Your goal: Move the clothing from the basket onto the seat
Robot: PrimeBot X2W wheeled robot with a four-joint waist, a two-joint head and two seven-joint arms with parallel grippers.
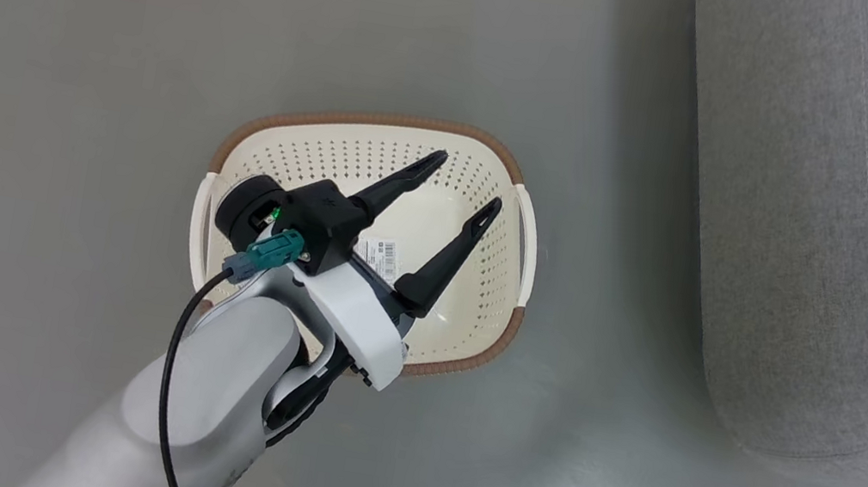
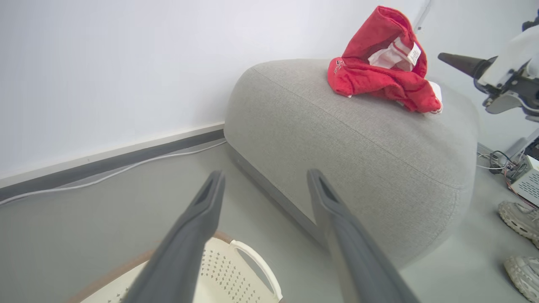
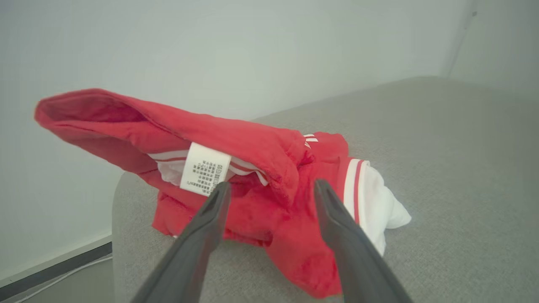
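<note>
Shirt [image 3: 261,147] lies bunched on the seat [image 3: 442,168], clear of the basket [image 1: 383,122]. We read the basket as empty, its bare bottom and paper label [image 1: 381,255] showing. Right gripper [image 3: 271,186]: fingers spread wide, gripping nothing, tips at the near edge of the red heap, one either side of its middle. From those fingers the shirt sits dead ahead at 12 o'clock. Its long axis runs crosswise, 9 to 3 o'clock in the right wrist view, with a raised fold and care tag [image 3: 205,169] toward 10 and the white trim toward 3. Whether the tips touch cloth we cannot tell. Left gripper [image 1: 465,181]: fingers also wide apart, empty, hanging over the basket and well apart from the shirt, which in the head view lies off at 2 o'clock. Right arm is plainly the nearer. Our judgement: the placing is still to be done, and the next move is to close the right gripper on the shirt and grasp it.
</note>
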